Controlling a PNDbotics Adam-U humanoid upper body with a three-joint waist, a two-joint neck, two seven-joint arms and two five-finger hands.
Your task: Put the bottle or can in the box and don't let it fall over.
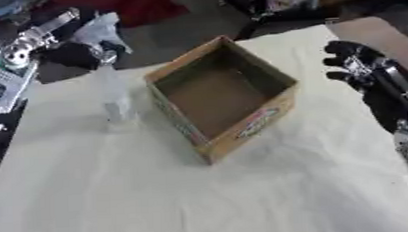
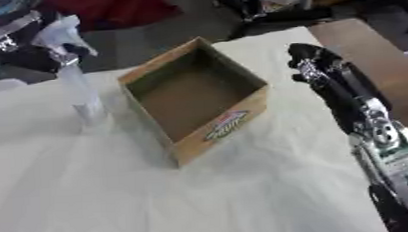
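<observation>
Brown box (image 1: 220, 99), clear bottle (image 1: 115, 95)

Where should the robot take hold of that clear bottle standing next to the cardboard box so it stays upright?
Probably round the middle of the clear bottle's straight body, below the narrower neck. It stands upright on the cloth, left of the open box. The left hand is already at its top, so coming in from the left, away from the box wall, looks easiest. The right hand hangs to the right of the box.

The cardboard box (image 2: 194, 106) bore a red-and-green printed label (image 2: 225, 125) on its near side; its lettering could not be read. No other text was legible.
</observation>
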